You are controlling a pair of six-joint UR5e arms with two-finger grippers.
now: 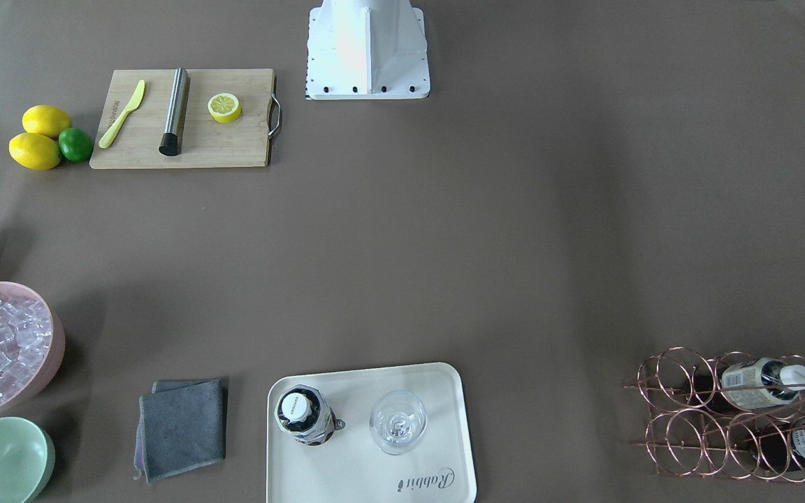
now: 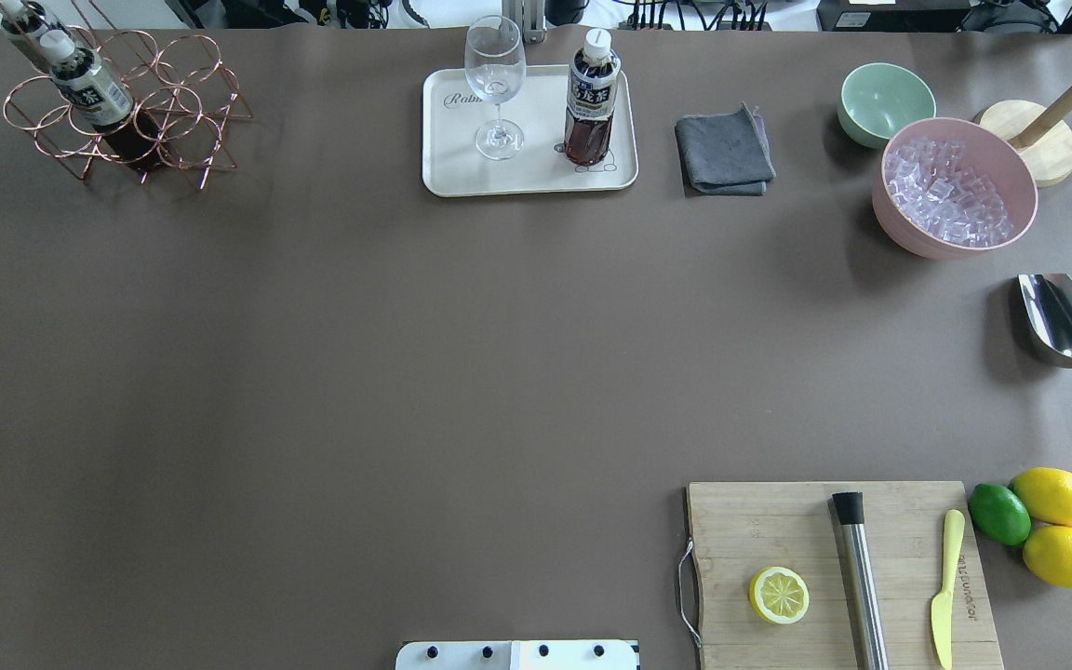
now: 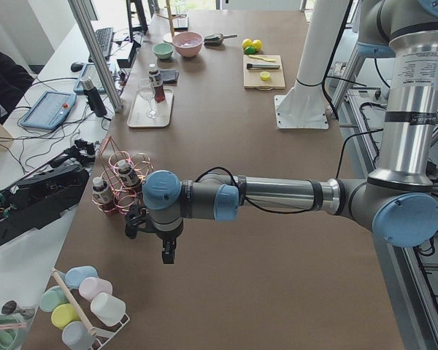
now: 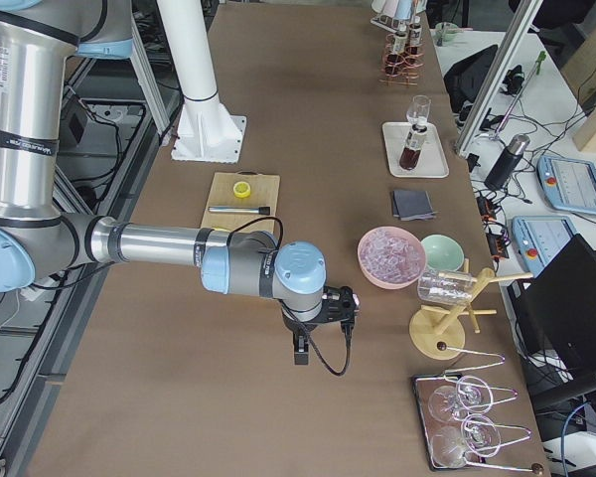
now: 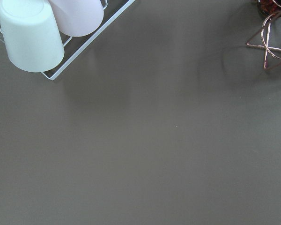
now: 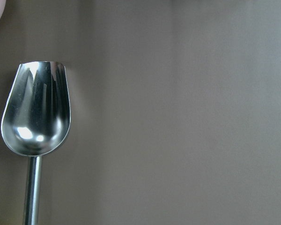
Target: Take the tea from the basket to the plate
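Brown table (image 2: 313, 372): I see one tea (image 2: 590, 100) upright on the plate (image 2: 462, 172), two in the basket (image 2: 201, 93) far left. Can't read whether left gripper (image 3: 168, 255) or right gripper (image 4: 300, 356) is open or closed; both are empty, over the table.

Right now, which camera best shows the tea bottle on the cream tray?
Overhead exterior: the clear plastic bottle of dark tea shows its white cap, label and contents. Front-facing sees mainly its cap from above; the side views show it tiny; the wrist cameras miss it.
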